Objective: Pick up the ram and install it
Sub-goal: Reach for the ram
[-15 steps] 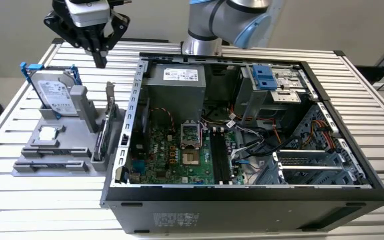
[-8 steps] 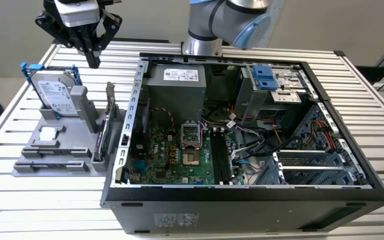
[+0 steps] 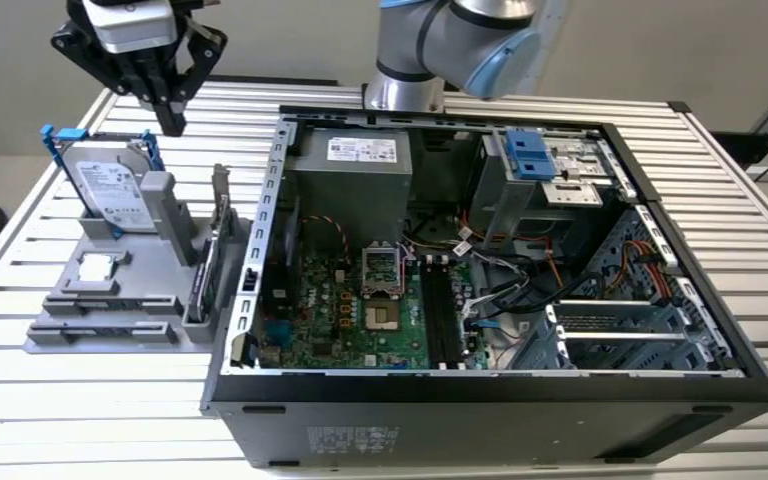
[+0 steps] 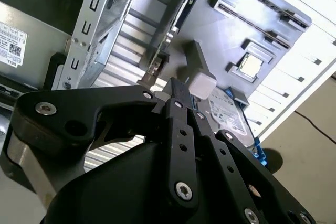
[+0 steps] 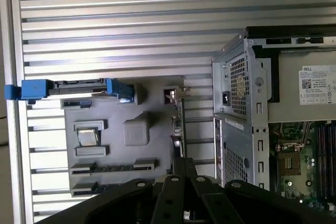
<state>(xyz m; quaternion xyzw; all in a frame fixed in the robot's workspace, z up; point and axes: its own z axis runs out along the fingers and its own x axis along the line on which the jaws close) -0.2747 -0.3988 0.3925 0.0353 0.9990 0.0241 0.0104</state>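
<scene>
When I checked the exterior view, the gripper [image 3: 171, 122] hung above the far end of the grey holder [image 3: 117, 325], at the exterior view's left, to the side of the hard drive [image 3: 107, 185] that stood tilted in its blue frame. Its two black fingers [image 4: 176, 90] were pressed together into one narrow tip, pinching nothing that I could see, and they touched nothing. The holder lay on the slatted table [image 3: 91, 410], just beside the open computer case [image 3: 491, 400]. The ram [image 5: 114, 167] I could make out in the first wrist view only as a thin dark strip standing on edge in a long slot of the holder, between two small end brackets. A second slot like it ran just beside, partly hidden by the gripper, and I could not tell for sure if each slot held a stick. By this reading the ram was in the holder, well apart from the fingertips. Between these slots and the hard drive a small square chip [image 3: 97, 265] sat in its own pocket. A larger card [image 3: 211, 250] w/ a metal bracket stood on edge at the holder's side nearest the case. Inside the case the green motherboard [image 3: 344, 310] lay flat; whether sth. was seated in its long dark sockets [image 3: 438, 320] I could not tell.
</scene>
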